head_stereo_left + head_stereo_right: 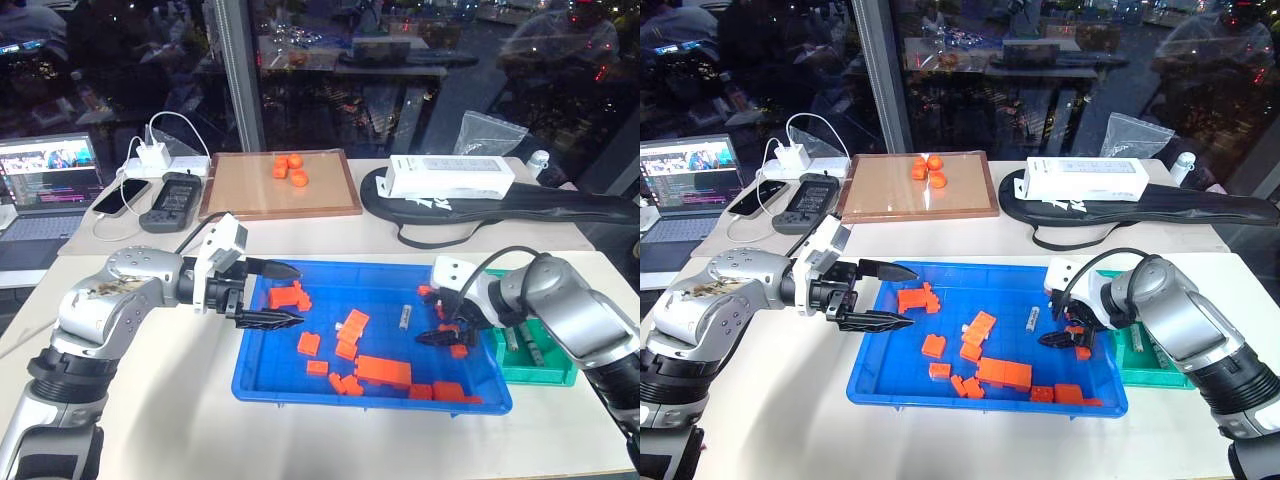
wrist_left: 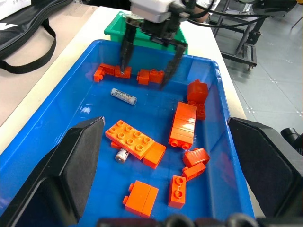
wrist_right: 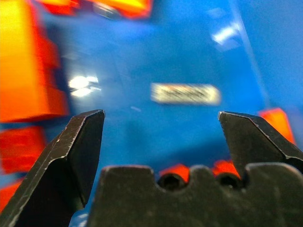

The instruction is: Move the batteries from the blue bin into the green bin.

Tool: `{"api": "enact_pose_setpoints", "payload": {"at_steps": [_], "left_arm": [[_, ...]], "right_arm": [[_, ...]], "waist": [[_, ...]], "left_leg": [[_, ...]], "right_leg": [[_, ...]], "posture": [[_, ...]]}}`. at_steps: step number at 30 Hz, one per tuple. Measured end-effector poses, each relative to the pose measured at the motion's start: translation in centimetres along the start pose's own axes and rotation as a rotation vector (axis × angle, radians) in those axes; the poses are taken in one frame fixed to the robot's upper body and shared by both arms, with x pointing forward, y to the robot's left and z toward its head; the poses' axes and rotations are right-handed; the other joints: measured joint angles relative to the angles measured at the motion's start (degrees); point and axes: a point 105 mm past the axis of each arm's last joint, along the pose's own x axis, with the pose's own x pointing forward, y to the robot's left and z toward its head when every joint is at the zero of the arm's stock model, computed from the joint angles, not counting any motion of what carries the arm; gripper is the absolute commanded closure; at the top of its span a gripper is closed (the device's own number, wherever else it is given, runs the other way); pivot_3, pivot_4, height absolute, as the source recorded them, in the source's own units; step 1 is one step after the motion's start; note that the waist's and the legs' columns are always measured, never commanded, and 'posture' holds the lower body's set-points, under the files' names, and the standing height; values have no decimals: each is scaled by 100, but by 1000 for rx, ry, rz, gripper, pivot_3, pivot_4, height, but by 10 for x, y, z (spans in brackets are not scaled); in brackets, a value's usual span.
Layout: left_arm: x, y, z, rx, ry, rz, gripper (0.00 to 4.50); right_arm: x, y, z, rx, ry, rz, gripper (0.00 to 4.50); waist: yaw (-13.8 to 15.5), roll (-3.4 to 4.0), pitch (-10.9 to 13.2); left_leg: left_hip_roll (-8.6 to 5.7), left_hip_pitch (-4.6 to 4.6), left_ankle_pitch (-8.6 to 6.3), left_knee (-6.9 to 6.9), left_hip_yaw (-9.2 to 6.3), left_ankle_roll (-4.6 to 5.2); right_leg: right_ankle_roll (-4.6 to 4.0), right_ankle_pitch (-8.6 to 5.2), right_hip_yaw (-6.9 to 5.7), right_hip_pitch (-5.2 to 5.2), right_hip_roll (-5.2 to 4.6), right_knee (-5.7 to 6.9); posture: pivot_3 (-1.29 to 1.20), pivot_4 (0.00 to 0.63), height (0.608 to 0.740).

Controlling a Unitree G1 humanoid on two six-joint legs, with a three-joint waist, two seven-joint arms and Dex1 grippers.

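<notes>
batteries [image 2: 123,96] lie among orange blocks [image 2: 182,124] crowding the blue bin [image 1: 262,377].

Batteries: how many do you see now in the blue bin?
2. One battery lies bare near the right hand; a second battery pokes out from under an orange block. Blocks may hide more.

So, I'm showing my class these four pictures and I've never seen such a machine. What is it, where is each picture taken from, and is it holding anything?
It is a two-armed robot. Two pictures come from cameras in its head; the other two from a camera on each wrist. On the table lies a blue bin with orange blocks and batteries. A green bin already holding batteries stands beside it. The left hand and the right hand are both open, holding nothing; the right hangs over the loose battery.
</notes>
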Motion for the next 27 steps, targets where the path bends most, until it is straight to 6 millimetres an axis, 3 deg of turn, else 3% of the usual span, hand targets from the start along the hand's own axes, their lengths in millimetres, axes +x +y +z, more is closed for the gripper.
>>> {"api": "enact_pose_setpoints", "payload": {"at_steps": [10,14,16,19,24,27], "left_arm": [[1,-1,0,6,7,-4,0],[0,-2,0,7,15,-4,0],[-1,-3,-2,1,20,-3,0],[0,-4,-4,-5,21,0,0],[1,-6,-3,-6,12,-13,0],[1,-7,-3,-6,12,-14,0]], "right_arm": [[22,-5,-6,28,7,-20,54],[24,-7,-10,39,8,-14,1035],[25,-6,-9,45,0,-11,1789],[25,-6,-9,48,-2,-6,1974],[16,-1,-14,71,-11,5,1974],[-10,-5,-15,72,-10,-13,1974]], "waist": [[18,0,0],[8,0,0],[5,-1,0],[11,-1,0],[28,0,0],[44,4,2]], "left_leg": [[-1,-1,0,2,7,0],[0,0,0,1,8,0],[0,1,0,1,8,0],[0,0,0,2,8,0],[-1,-1,0,2,7,0],[-1,-2,0,0,6,0]], "right_leg": [[1,0,-1,2,-1,0],[1,0,-1,3,0,0],[1,0,-1,3,0,1],[1,0,-1,3,0,1],[1,0,-1,1,-2,0],[2,0,0,0,-4,-1]], "posture": [[0,150,740],[0,150,740],[0,150,740],[0,150,740],[0,150,740],[0,150,740]]}}
